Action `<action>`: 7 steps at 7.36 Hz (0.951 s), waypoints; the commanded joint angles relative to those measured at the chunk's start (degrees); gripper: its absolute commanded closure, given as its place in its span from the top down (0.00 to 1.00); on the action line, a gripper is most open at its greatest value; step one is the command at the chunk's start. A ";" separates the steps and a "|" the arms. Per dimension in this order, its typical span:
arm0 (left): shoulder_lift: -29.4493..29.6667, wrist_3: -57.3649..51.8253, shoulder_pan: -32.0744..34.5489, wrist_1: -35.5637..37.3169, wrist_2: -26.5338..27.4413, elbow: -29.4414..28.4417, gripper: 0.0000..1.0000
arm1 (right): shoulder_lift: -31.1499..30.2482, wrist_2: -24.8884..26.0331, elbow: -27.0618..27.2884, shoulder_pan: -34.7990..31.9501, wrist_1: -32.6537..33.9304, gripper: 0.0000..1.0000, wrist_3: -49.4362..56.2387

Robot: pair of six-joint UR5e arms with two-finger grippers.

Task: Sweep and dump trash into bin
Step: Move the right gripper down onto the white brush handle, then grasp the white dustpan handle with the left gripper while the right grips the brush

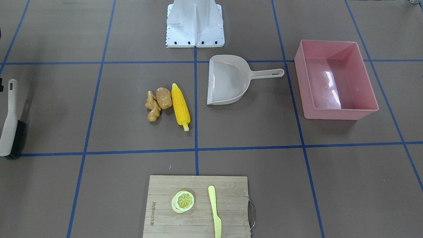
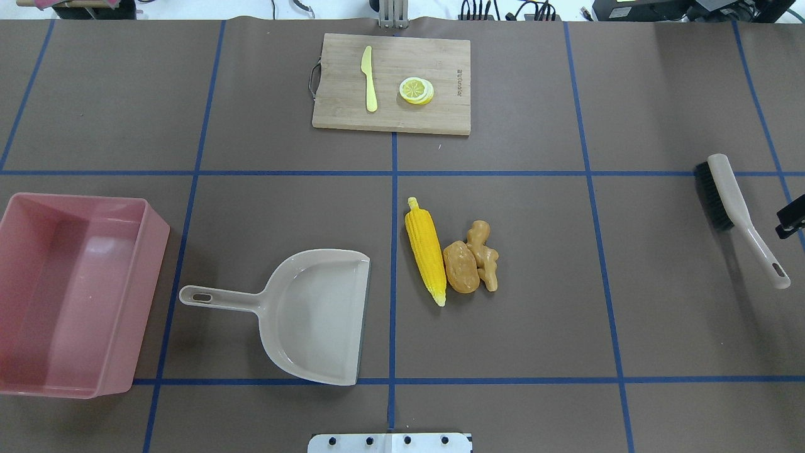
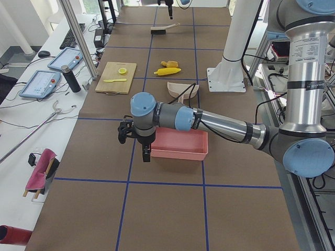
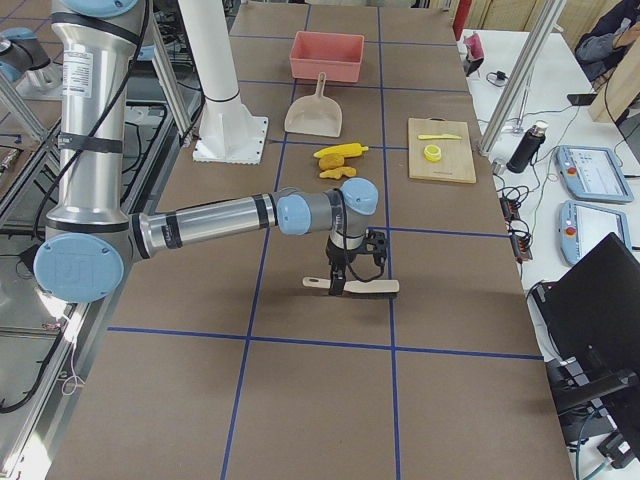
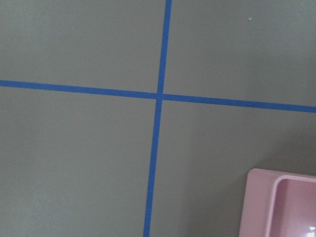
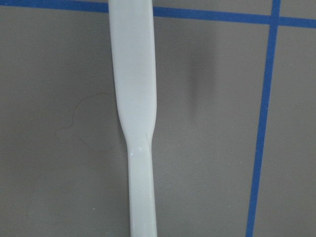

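Starting out: right claw (image 4: 352, 283) hovering over brush (image 2: 736, 211), left claw (image 3: 141, 149) near bin (image 2: 63, 296); both wide open. Trash (image 2: 449, 255) beside dustpan (image 2: 308, 314) on surface. Next: grasp brush handle.

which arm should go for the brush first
Right. The right gripper hangs directly over the brush, whose handle fills the right wrist view. The left gripper hovers at the table's other end beside the bin, nearer the dustpan.
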State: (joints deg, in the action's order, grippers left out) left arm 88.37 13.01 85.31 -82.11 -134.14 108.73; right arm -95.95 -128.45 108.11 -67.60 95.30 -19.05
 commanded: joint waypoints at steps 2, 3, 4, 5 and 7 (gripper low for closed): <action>7.03 0.00 -9.51 8.08 1.16 6.40 0.99 | -0.20 0.65 -1.57 5.53 0.06 1.00 -2.22; 9.86 0.00 -14.68 9.93 4.73 8.23 0.99 | -0.20 0.48 -3.07 5.72 0.06 1.00 -2.22; 10.50 0.00 -17.60 13.35 8.16 13.47 0.99 | 0.15 0.39 -4.56 6.77 0.06 1.00 -2.13; 13.11 0.00 -21.64 14.51 10.55 14.65 0.99 | 0.24 0.48 -5.10 7.30 -0.02 1.00 -2.13; 17.16 -2.10 -27.97 14.35 13.99 15.28 0.99 | 0.32 0.65 -5.89 8.44 -0.03 0.83 -2.22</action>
State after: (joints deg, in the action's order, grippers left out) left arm 102.69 12.26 61.73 -68.11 -122.03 123.30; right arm -95.72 -127.90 102.70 -59.79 95.29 -21.20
